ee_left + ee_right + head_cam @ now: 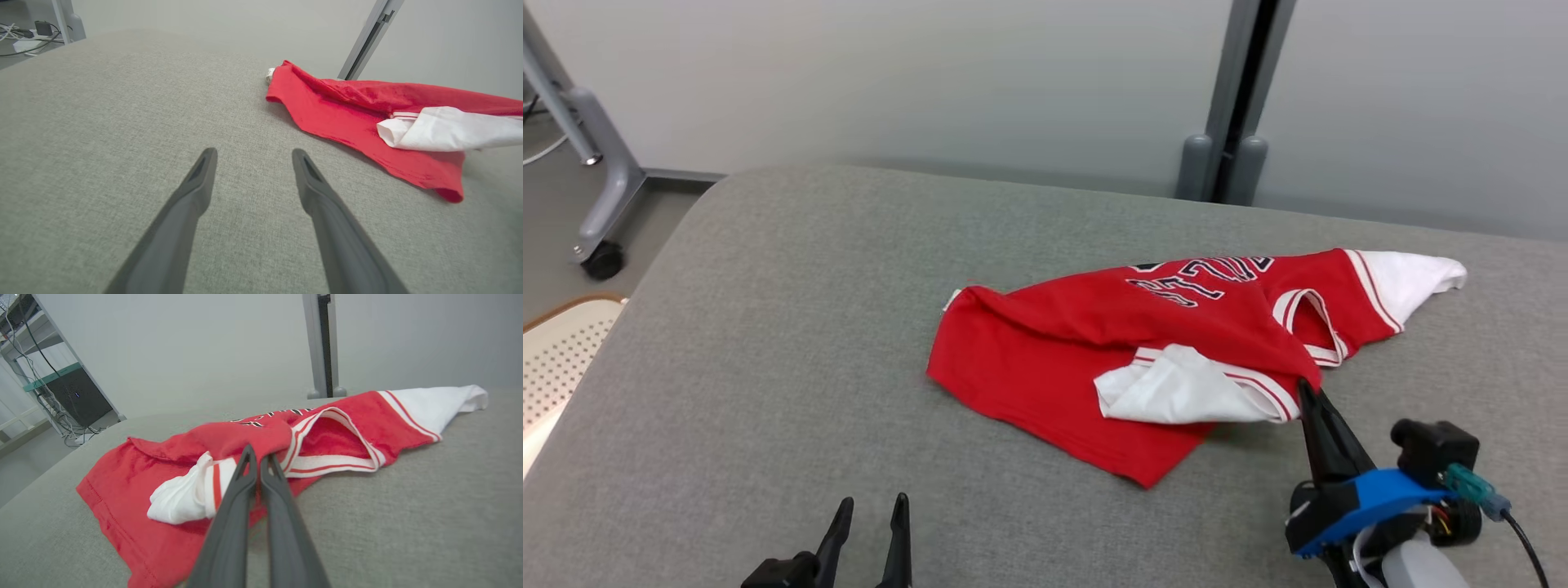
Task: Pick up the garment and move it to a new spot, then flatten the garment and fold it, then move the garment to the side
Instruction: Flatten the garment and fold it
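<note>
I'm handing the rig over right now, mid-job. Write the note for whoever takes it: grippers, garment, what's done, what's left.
Left gripper: open, low over the bare grey surface, apart from the garment.
Right gripper: shut, tips apparently pinching a red fold beside the near white sleeve.
The garment lies crumpled right of centre, with that sleeve flopped onto the red body.
Done: grasp apparently made; nothing is flattened or folded.
Left: lift and relocate it, flatten, fold, move it aside.
</note>
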